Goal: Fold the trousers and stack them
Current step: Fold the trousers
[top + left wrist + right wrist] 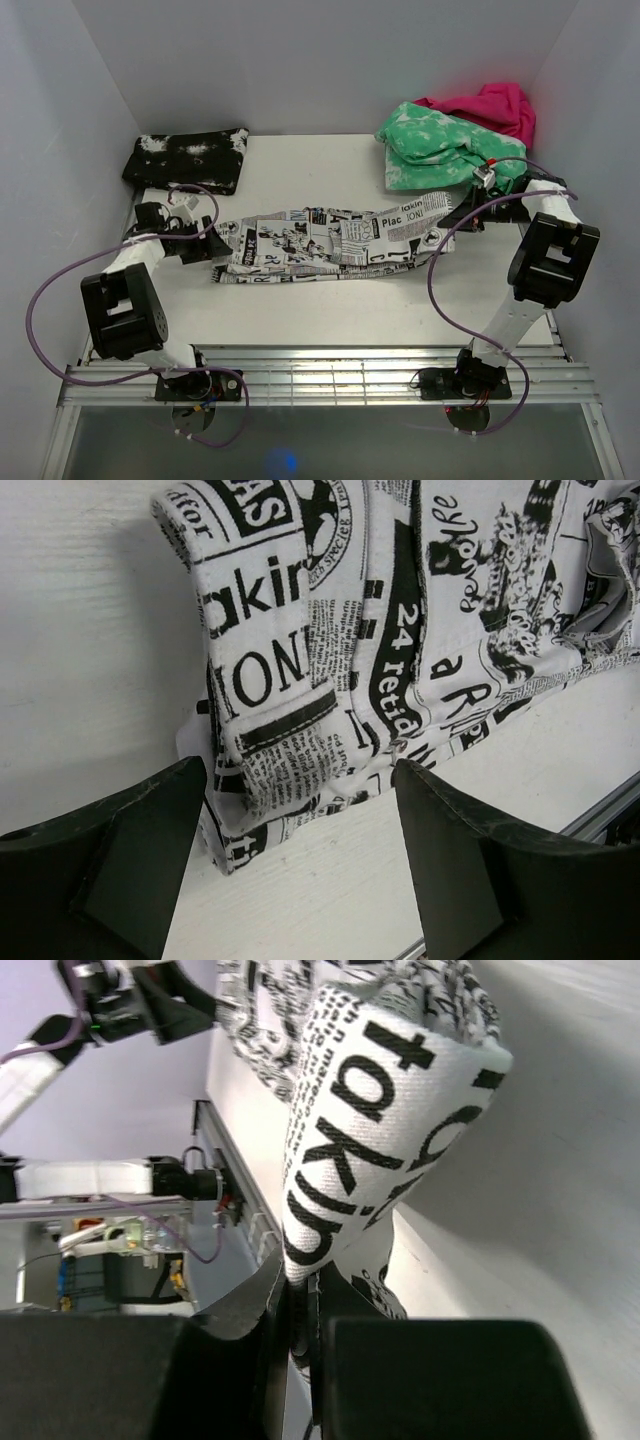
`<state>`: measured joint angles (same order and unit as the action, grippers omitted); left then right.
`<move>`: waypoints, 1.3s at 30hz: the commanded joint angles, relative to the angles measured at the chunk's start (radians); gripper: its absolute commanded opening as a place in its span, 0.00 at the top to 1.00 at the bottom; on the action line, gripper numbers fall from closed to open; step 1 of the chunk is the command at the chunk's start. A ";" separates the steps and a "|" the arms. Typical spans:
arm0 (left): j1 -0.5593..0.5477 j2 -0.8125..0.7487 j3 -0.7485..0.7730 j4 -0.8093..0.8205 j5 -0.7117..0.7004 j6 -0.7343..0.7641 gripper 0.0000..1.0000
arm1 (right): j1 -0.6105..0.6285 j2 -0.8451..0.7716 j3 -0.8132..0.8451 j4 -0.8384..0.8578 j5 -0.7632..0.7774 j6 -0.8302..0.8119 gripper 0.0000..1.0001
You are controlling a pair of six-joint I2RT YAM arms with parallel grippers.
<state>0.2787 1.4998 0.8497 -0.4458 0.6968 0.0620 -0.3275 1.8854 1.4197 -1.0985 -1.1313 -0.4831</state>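
From above, the trousers (pixel 330 240) lie stretched across the middle of the bench (pixel 320 310), with a green garment (pixel 440 145) behind their right end. At the left wrist, the left jaws stand open with the trousers' end between them. At the right wrist, the right jaws pinch a raised fold of the trousers.
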 commanded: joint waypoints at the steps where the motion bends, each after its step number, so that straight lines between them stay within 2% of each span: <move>1: 0.001 0.078 0.043 -0.018 0.036 0.042 0.13 | 0.001 -0.037 0.061 -0.130 -0.206 -0.051 0.92; 3: 0.001 0.117 0.045 0.002 0.047 0.045 0.14 | 0.011 -0.046 0.058 -0.127 -0.235 -0.034 0.92; 6: -0.003 0.184 0.048 0.028 0.069 0.048 0.28 | 0.054 -0.062 0.032 -0.029 -0.297 0.073 0.92; 7: -0.003 0.195 0.045 0.033 0.078 0.047 0.33 | 0.091 -0.065 0.024 0.048 -0.312 0.159 0.92; 8: -0.004 0.210 0.042 0.035 0.085 0.045 0.41 | 0.113 -0.068 0.022 0.086 -0.312 0.191 0.92; 10: -0.009 0.212 0.034 0.042 0.104 0.045 0.48 | 0.187 -0.072 0.028 0.152 -0.279 0.304 0.92; 12: -0.012 0.198 0.015 0.050 0.128 0.044 0.56 | 0.232 -0.095 0.003 0.331 -0.245 0.429 0.92; 13: -0.015 0.194 0.009 0.058 0.142 0.044 0.59 | 0.272 -0.110 -0.013 0.415 -0.189 0.577 0.92; 14: -0.015 0.191 -0.003 0.059 0.151 0.041 0.62 | 0.287 -0.149 -0.031 0.592 -0.156 0.644 0.92; 15: -0.018 0.186 -0.006 0.059 0.159 0.042 0.69 | 0.303 -0.169 -0.083 0.689 -0.124 0.719 0.92; 16: -0.019 0.188 -0.011 0.061 0.179 0.044 0.72 | 0.326 -0.190 -0.112 0.791 -0.075 0.871 0.92; 18: -0.021 0.191 -0.018 0.056 0.196 0.047 0.83 | 0.362 -0.221 -0.157 1.042 -0.042 1.006 0.92; 19: -0.022 0.191 -0.020 0.058 0.205 0.050 0.85 | 0.393 -0.218 -0.157 1.080 -0.029 1.078 0.92; 22: -0.024 0.197 -0.017 0.056 0.208 0.052 0.91 | 0.477 -0.172 -0.099 1.094 0.001 1.127 0.92; 25: -0.024 0.206 -0.015 0.056 0.208 0.056 1.00 | 0.566 -0.122 -0.087 1.218 0.027 1.216 0.92; 34: -0.026 0.237 -0.011 0.061 0.225 0.055 1.00 | 0.787 0.067 0.068 1.272 0.085 1.281 0.92; 39: -0.024 0.260 -0.006 0.070 0.234 0.048 1.00 | 0.869 0.136 0.119 1.322 0.111 1.316 0.92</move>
<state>0.2646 1.7466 0.8425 -0.3820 0.8921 0.0971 0.5022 2.0037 1.4635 0.1268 -1.0309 0.7834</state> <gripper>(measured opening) 0.264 0.110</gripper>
